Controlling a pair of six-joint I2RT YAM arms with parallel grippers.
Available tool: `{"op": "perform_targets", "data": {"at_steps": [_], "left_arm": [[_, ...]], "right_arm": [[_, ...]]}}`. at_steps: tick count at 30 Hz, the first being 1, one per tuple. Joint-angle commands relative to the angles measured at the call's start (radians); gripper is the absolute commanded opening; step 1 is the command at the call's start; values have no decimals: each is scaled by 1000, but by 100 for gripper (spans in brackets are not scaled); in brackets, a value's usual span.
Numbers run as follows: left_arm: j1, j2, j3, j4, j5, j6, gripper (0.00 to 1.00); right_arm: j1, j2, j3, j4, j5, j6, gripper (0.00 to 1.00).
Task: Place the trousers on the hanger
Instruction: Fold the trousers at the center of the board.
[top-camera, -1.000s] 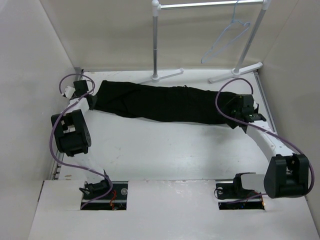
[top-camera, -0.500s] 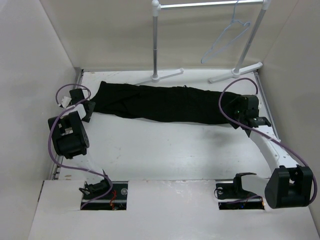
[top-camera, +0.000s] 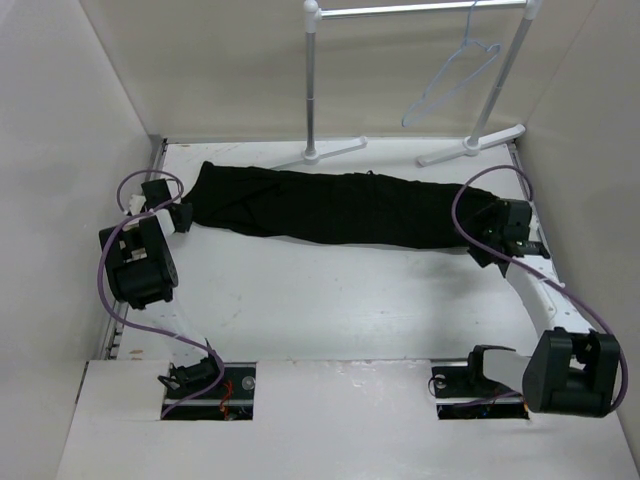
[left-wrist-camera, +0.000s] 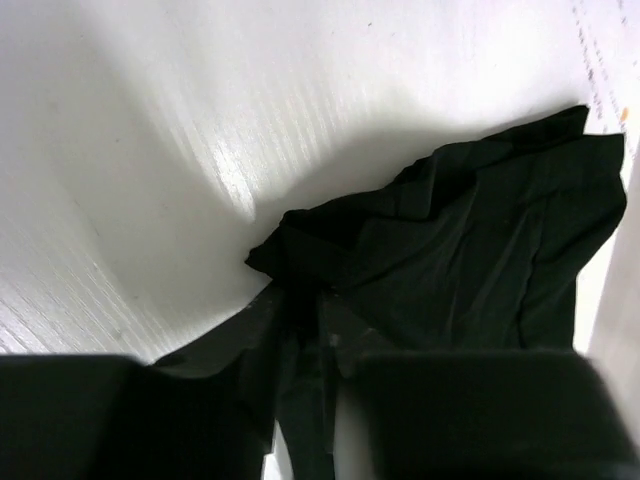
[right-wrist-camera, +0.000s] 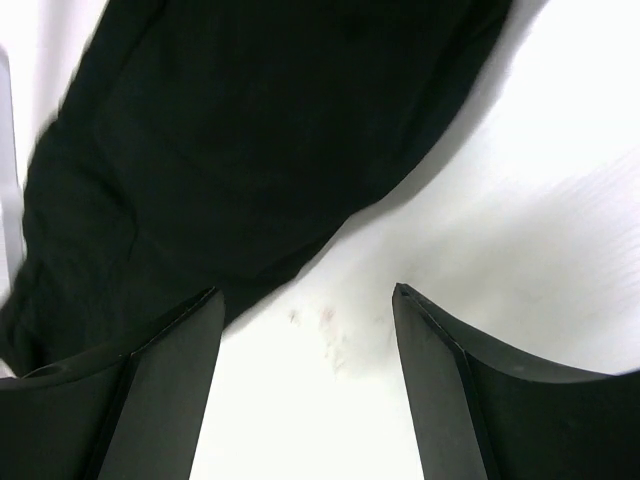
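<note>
So, biggest thing first: we've got the white table (top-camera: 330, 310), and the trousers (top-camera: 330, 208) are lying across its far half. They're stretched out lengthwise from left to right, pretty much flat with a few wrinkles. None of the fabric is on the hanger yet.

Behind them is the garment rack (top-camera: 312, 90), a white tube frame. Its feet sit at the back edge of the table, just past the trousers.

The left arm (top-camera: 140, 262) reaches up along the left side to the left end of the trousers. The right arm (top-camera: 540, 290) does the same on the right side.

The hanger (top-camera: 450, 80) is up on the rack's top bar, close to the right upright. It hangs tilted and is well apart from the trousers below.

Now the pincers. In its wrist view, the left gripper (left-wrist-camera: 325, 345) has its fingers (left-wrist-camera: 200, 400) squeezed nearly together with a bunched fold of black fabric running between them. We'd call that clamped on the trousers at their left end, and the cloth puckers toward the pinch.

The right gripper (right-wrist-camera: 305, 292) is spread wide with nothing in it. We see bare table between the fingertips. The right end of the trousers lies just ahead of it, with the fabric's edge next to the finger on the left of its wrist view.
</note>
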Motion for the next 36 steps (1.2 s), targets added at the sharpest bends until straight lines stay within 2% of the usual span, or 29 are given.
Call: {"op": "perform_targets", "data": {"at_steps": [1,5,8,14,20,22,25,27,30,32,36], "left_arm": [[13,-10,2,11,-7,-29,10],[28,-54,34,-6,-49,-21,5],[33,-68,69,-24,-53,-17,4],[42,-68,77,-32,-52,-12,4],[64,-63,66,-27,-38,-12,3],[65,-60,74,-32,-40,-12,3],[67,-56,86,-33,-47,-11,2],[70,-51,95,-41,-47,-11,1],[77,-53,103,-55,-60,-4,0],[87,-69,98,-70,-72,5,0],[113,-134,69,-145,-136,34,0]], "right_arm": [[-112,24,2,57,19,8,74],[-276,134,59,60,26,6,78],[-346,217,94,100,6,8,78],[-352,378,166,158,-25,-29,79],[-355,471,188,206,-68,-8,75],[-355,512,212,204,-73,23,69],[-355,558,270,197,-57,36,47],[-346,583,313,174,-53,39,37],[-324,615,364,152,-5,46,11],[-326,603,369,133,27,58,4],[-338,464,294,99,101,65,1]]}}
